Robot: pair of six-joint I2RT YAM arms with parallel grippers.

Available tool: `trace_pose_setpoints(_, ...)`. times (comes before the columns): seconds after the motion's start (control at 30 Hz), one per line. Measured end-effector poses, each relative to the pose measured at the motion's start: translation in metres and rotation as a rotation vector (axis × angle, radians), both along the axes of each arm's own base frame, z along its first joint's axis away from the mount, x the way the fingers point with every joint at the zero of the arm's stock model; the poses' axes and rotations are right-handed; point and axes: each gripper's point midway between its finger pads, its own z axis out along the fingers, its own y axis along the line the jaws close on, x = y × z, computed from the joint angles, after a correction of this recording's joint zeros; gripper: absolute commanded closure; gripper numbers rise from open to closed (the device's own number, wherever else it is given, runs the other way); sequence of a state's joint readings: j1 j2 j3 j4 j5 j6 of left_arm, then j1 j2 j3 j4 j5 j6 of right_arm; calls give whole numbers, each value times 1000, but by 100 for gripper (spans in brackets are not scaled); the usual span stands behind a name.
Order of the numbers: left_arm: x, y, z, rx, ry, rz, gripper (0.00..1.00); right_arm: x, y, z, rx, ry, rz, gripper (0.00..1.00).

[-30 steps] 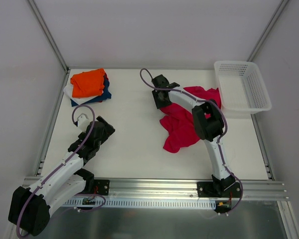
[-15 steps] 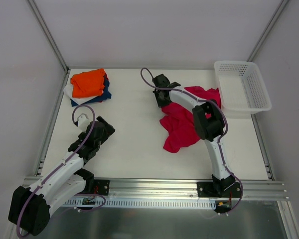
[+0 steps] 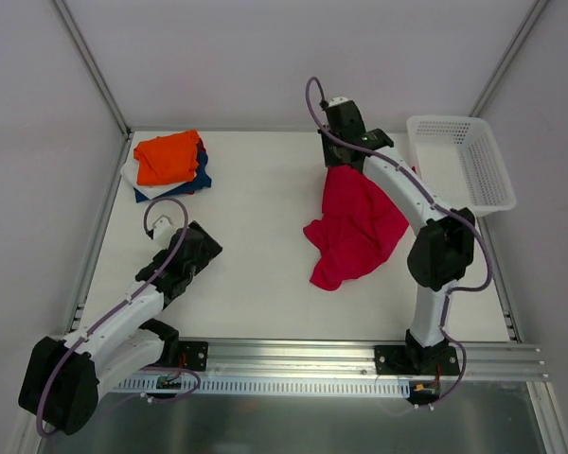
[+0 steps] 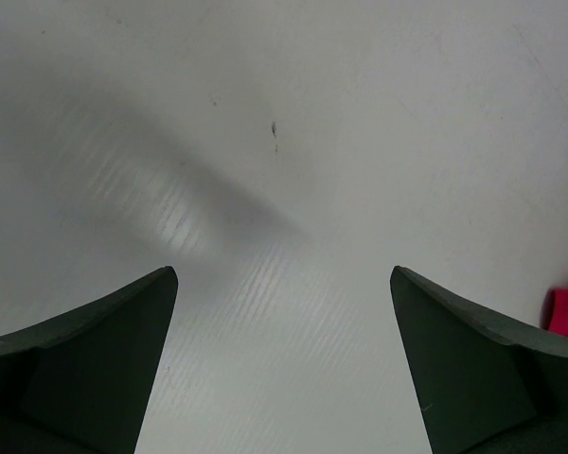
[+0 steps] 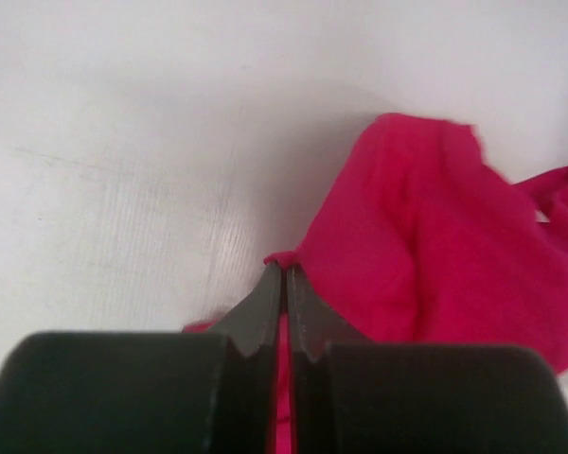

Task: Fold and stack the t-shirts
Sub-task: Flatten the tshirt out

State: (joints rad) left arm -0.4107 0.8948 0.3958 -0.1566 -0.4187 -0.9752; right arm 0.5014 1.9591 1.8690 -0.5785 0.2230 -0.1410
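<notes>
White worktop boxed in by pale walls and an aluminium frame

The matte white worktop point(image 3: 256, 236) sits between plain, pale grey-lilac panels: a back wall point(image 3: 293, 57), a left wall point(image 3: 28, 142) and a right wall point(image 3: 554, 85). The panels meet at a left aluminium post point(image 3: 90, 64) and a right aluminium post point(image 3: 504, 66). A silver side rail point(image 3: 99, 232) runs along the worktop's left edge and another point(image 3: 500, 284) along its right. A broader slotted rail point(image 3: 293, 357) crosses the near edge, with a dull grey reflective surface point(image 3: 293, 426) below it. The light is even and diffuse, and shadows are soft. Close up, the worktop shows fine parallel ribbing, a faint sheen and a small dark speck point(image 4: 274, 128).
</notes>
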Motion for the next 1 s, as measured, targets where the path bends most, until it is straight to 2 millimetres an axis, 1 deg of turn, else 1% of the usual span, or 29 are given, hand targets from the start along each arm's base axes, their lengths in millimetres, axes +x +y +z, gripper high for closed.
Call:
trace_pose_setpoints(0.13,1,-5,-7,-2,26,-21,2,-9,-16,58,33,-102,-18,100)
trace_pose_setpoints(0.23,4,-12,-14,0,58,-54,2,-15,-30,92,40,-165,-36,100)
trace_pose_setpoints(0.3,8,-20,-19,-5,88,-86,2,-20,-42,112,33,-205,-57,100)
trace_pose_setpoints(0.33,11,-25,-21,-8,106,-108,2,-22,-47,120,30,-220,-64,100)
trace_pose_setpoints(0.5,30,-54,-31,-46,174,-210,2,-36,-86,158,1,-300,-146,100)
trace_pose_setpoints(0.63,48,-78,-30,-94,165,-290,3,-46,-128,188,-24,-370,-255,100)
trace_pose_setpoints(0.7,55,-87,-29,-111,162,-321,3,-53,-148,201,-38,-403,-312,100)
trace_pose_setpoints(0.8,64,-103,-28,-139,153,-372,4,-64,-173,218,-53,-448,-390,100)
trace_pose_setpoints(0.93,69,-129,-27,-174,144,-457,9,-81,-199,239,-61,-500,-467,100)
trace_pose_setpoints(1.0,69,-142,-26,-185,142,-499,10,-88,-207,246,-61,-517,-488,100)
